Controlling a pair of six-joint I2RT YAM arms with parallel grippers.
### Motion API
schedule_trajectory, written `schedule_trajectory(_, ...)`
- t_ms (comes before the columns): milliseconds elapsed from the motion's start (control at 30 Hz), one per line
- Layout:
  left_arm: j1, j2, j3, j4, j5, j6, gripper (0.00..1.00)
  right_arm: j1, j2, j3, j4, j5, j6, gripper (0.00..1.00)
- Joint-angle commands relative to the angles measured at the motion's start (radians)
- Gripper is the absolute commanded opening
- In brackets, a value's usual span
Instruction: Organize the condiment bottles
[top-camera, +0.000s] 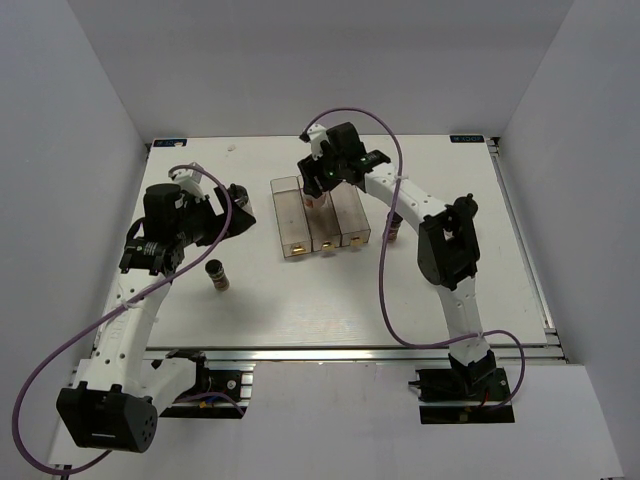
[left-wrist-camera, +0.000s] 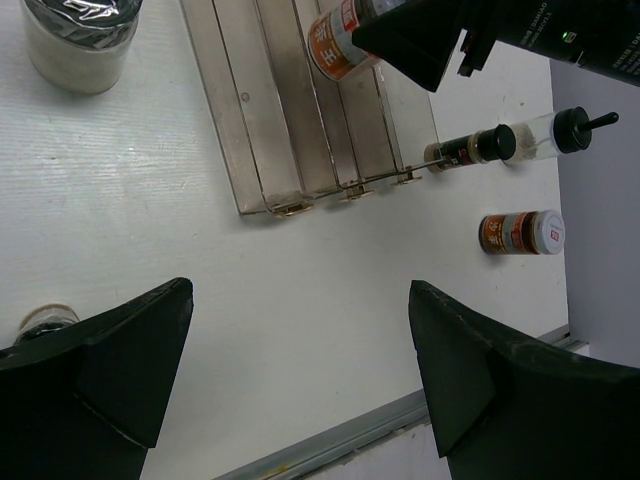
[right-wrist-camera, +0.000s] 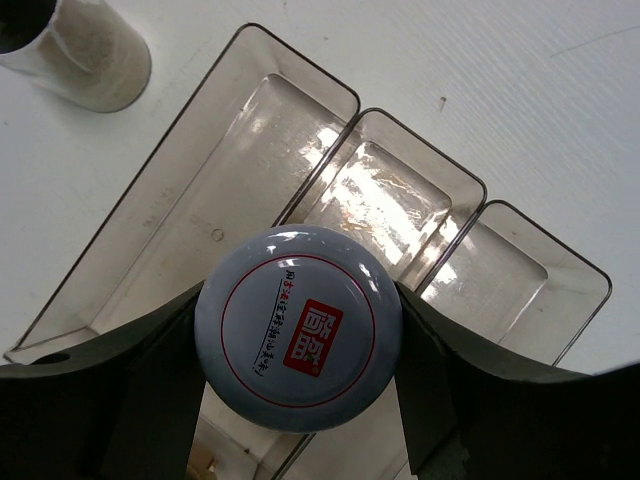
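Close in on the left, one slim dark bottle (top-camera: 217, 276) stands loose near my left gripper (left-wrist-camera: 300, 345), whose jaws hang wide with nothing between them. Farther out, my right gripper (top-camera: 322, 180) clamps a pale-lidded brown jar (right-wrist-camera: 298, 328) by its sides, lid up, above the clear tray (top-camera: 286, 215), seemingly its middle compartment, so it can go down upright

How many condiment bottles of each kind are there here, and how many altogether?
Slim dark-brown bottles with black caps: 2
Wider brown bottles with pale lids: 2
White bottles with dark caps: 2
Total: 6
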Motion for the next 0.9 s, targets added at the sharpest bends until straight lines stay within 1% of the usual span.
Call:
schedule_trajectory(0, -0.002, -0.023, -0.01, -0.016, 0.005, 0.009, 0.98, -0.005, -0.001, 0.065, 0.104, 0.029, -0.026, 0.0)
schedule_trajectory(200, -0.002, -0.021, -0.009, -0.023, 0.004, 0.013, 0.98, -0.006, 0.022, 0.058, 0.127, 0.037, -0.049, 0.0)
schedule_trajectory(233, -0.002, -0.021, -0.007, -0.023, 0.005, 0.013, 0.98, -0.003, 0.029, 0.058, 0.132, 0.038, -0.054, 0.01)
schedule_trajectory(300, -0.002, -0.02, -0.009, -0.023, 0.007, 0.012, 0.98, -0.005, 0.036, 0.056, 0.138, 0.038, -0.06, 0.13)
schedule_trajectory(367, -0.002, -0.021, -0.007, -0.023, 0.01, 0.007, 0.98, -0.003, 0.043, 0.051, 0.147, 0.04, -0.069, 0.32)
schedule_trajectory(700, -0.002, -0.038, 0.002, -0.029, 0.016, -0.009, 0.98, -0.005, 0.046, 0.028, 0.163, 0.031, -0.088, 0.69)
schedule_trajectory(733, -0.002, -0.041, 0.004, -0.028, 0.016, -0.013, 0.98, -0.003, 0.043, 0.027, 0.163, 0.028, -0.089, 0.74)
schedule_trajectory(767, -0.002, -0.043, 0.004, -0.028, 0.017, -0.017, 0.98, -0.003, 0.042, 0.025, 0.163, 0.026, -0.089, 0.76)
schedule_trajectory(800, -0.002, -0.044, 0.007, -0.026, 0.019, -0.019, 0.98, -0.003, 0.04, 0.025, 0.161, 0.027, -0.091, 0.8)
schedule_trajectory(867, -0.002, -0.044, 0.011, -0.026, 0.022, -0.023, 0.98, -0.005, 0.036, 0.024, 0.158, 0.023, -0.091, 0.81)
